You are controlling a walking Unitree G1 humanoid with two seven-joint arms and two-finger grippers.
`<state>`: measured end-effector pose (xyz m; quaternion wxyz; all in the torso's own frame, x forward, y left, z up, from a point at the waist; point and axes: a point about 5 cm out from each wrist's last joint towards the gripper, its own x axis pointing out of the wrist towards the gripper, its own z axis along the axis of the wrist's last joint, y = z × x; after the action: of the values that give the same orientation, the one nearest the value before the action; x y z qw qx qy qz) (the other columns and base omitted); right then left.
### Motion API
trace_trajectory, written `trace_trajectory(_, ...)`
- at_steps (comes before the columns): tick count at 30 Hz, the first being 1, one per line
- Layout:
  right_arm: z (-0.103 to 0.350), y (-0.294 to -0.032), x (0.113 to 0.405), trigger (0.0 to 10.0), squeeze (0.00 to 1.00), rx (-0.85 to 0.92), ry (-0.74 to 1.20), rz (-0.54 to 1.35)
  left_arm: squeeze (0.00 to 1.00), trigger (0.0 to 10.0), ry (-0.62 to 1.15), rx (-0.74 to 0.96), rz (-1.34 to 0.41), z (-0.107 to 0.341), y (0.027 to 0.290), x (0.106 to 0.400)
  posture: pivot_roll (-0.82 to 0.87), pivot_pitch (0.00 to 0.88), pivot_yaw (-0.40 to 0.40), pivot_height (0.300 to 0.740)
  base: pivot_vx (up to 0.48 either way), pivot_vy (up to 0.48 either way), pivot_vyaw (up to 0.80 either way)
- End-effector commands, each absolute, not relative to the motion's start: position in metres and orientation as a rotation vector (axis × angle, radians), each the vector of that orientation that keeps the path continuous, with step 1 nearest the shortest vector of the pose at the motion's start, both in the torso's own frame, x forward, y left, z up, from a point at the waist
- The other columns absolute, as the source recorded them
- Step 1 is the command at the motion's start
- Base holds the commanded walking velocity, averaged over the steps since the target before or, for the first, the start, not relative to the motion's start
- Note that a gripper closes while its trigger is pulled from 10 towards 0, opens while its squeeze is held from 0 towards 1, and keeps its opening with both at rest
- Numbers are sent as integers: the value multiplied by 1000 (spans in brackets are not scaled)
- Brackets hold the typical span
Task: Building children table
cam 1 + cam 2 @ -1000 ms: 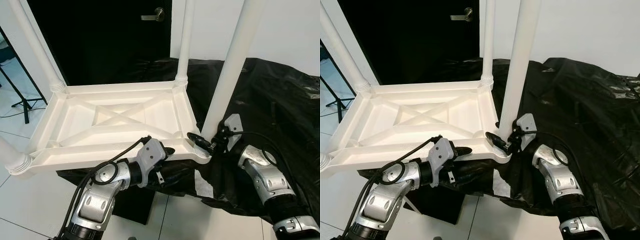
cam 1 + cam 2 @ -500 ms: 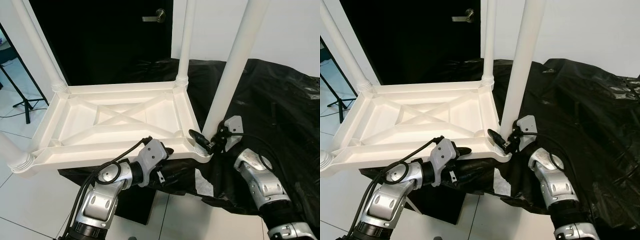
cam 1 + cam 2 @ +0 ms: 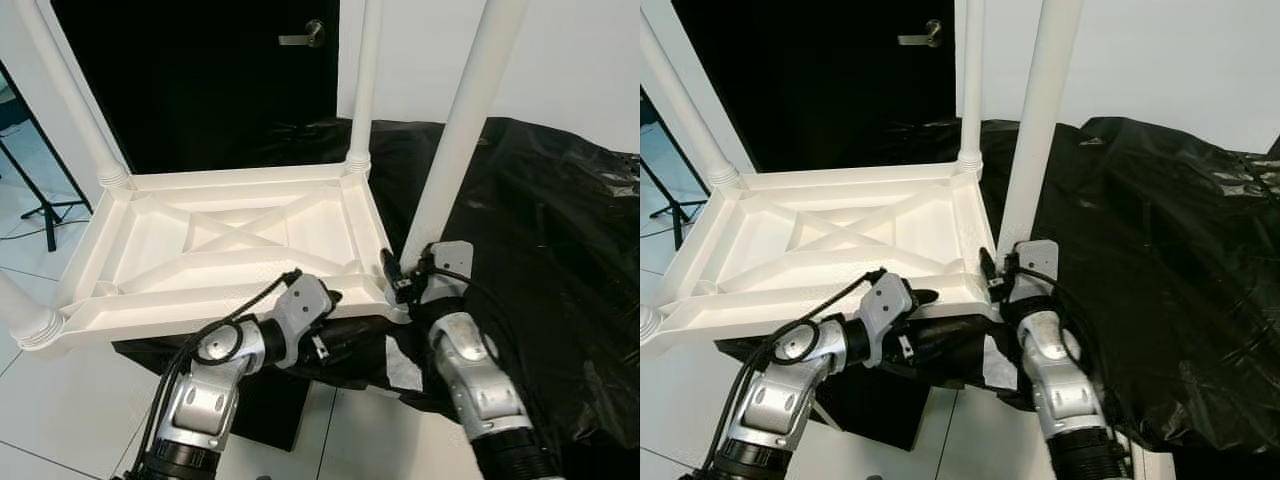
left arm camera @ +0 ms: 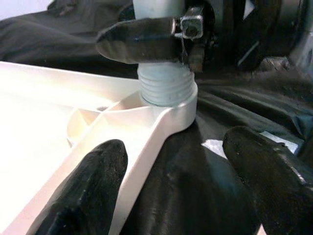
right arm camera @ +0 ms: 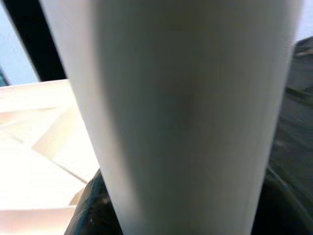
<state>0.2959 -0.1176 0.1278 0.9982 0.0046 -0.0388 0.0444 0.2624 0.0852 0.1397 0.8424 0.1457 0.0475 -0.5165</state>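
Four white round legs rising from an upturned white plastic children's table (image 3: 230, 250), ribbed underside up with a moulded cross in the middle, resting on a surface draped in crinkled black plastic sheeting (image 3: 560, 230). Behind, a black door with a silver lever handle (image 3: 300, 38); pale tiled floor (image 3: 60, 390) below, a black tripod stand (image 3: 40, 205) at far left.

Nearest right corner: tall white leg (image 3: 455, 140) standing upright in its threaded socket (image 4: 166, 90). Right gripper (image 3: 397, 278) closed around the base of that leg, just above the socket, one black finger (image 4: 139, 40) pressed across the leg's front as seen from the left wrist view. Right wrist view: the leg's smooth white shaft (image 5: 186, 112) up close, blurred, with a slice of tabletop underside beside it and dark sheeting behind; fingers themselves hard to make out there.

Left gripper (image 3: 325, 305) at the near edge of the tabletop, short of the same corner. Left wrist view: two black fingertips (image 4: 88, 188) wide apart, one over the white rim, the other over black sheeting, nothing clamped between them; whether the rim is touched, impossible to tell. Same view: grooved threads on the socket collar and a small white scrap (image 4: 215, 145) on the sheeting, also seen from the head views below the corner.
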Motion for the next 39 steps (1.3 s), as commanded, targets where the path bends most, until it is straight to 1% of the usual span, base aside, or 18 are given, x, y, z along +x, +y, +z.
trace_trajectory(1, 108, -125, 293, 10000, 0, 33, 32, -13, 0, 10000, 58, 317, -774, 142, 97, 277, 37, 0, 6, 740, 0, 0, 0)
trace_trajectory(8, 115, -122, 294, 10000, 0, 46, 1, -34, 0, 10000, 57, 306, -758, 142, 96, 279, 32, 0, 3, 740, 0, 0, 0)
trace_trajectory(10, 115, -121, 294, 10000, 0, 51, -2, -22, 0, 10000, 67, 295, -750, 142, 95, 280, 33, 0, 2, 740, 0, 0, 0)
trace_trajectory(12, 122, -118, 293, 10000, 0, 67, -54, 29, 0, 10000, 72, 272, -737, 142, 96, 283, 30, 0, 2, 740, 0, 0, 0)
trace_trajectory(14, 123, -118, 293, 10000, 0, 65, -61, 31, 0, 10000, 74, 265, -736, 142, 96, 283, 30, 0, 0, 740, 0, 0, 0)
trace_trajectory(15, 124, -118, 293, 10000, 1000, 60, -64, 33, 0, 10000, 74, 264, -737, 142, 96, 283, 30, 0, -1, 740, 0, 0, 0)
trace_trajectory(19, 127, -120, 292, 10000, 1000, 51, -89, 63, 0, 10000, 68, 273, -737, 142, 96, 283, 29, 0, -3, 740, 0, 0, 0)
trace_trajectory(21, 131, -128, 289, 10000, 1000, 33, -128, 142, 0, 10000, 63, 279, -735, 142, 96, 283, 27, 0, -5, 740, 0, 0, 0)
trace_trajectory(23, 133, -132, 288, 10000, 1000, 23, -138, 163, 0, 10000, 61, 278, -734, 142, 96, 283, 26, 0, -5, 740, 0, 0, 0)
trace_trajectory(24, 133, -137, 287, 10000, 1000, 38, -131, 246, 0, 10000, 62, 273, -735, 142, 95, 283, 22, 0, -5, 740, 0, 0, 0)
trace_trajectory(25, 133, -137, 287, 10000, 1000, 38, -131, 246, 0, 10000, 62, 273, -735, 142, 95, 283, 22, 0, -5, 740, 0, 0, 0)
trace_trajectory(26, 134, -140, 286, 10000, 0, 24, -136, 292, 0, 10000, 61, 274, -737, 143, 94, 284, 20, 0, -6, 740, 0, 0, 0)
trace_trajectory(27, 135, -144, 287, 10000, 0, 16, -137, 348, 0, 10000, 60, 274, -739, 143, 94, 284, 19, 0, -7, 740, 0, 0, 0)
trace_trajectory(28, 135, -144, 287, 10000, 0, 16, -137, 348, 0, 10000, 60, 274, -739, 143, 94, 284, 19, 0, -7, 740, 0, 0, 0)
trace_trajectory(30, 136, -149, 289, 10000, 0, -1, -133, 424, 0, 10000, 56, 275, -745, 143, 93, 284, 14, 0, -6, 740, 0, 0, 0)
trace_trajectory(31, 136, -149, 289, 10000, 0, -1, -133, 424, 0, 10000, 56, 275, -745, 143, 93, 284, 14, 0, -6, 740, 0, 0, 0)
trace_trajectory(34, 138, -154, 297, 10000, 0, -50, -117, 521, 0, 10000, 52, 278, -754, 143, 91, 284, 14, 0, -7, 740, 0, 0, 0)
trace_trajectory(39, 139, -156, 305, 10000, 0, -112, -92, 648, 0, 10000, 51, 280, -757, 143, 91, 284, 20, 0, -11, 740, 0, 0, 0)
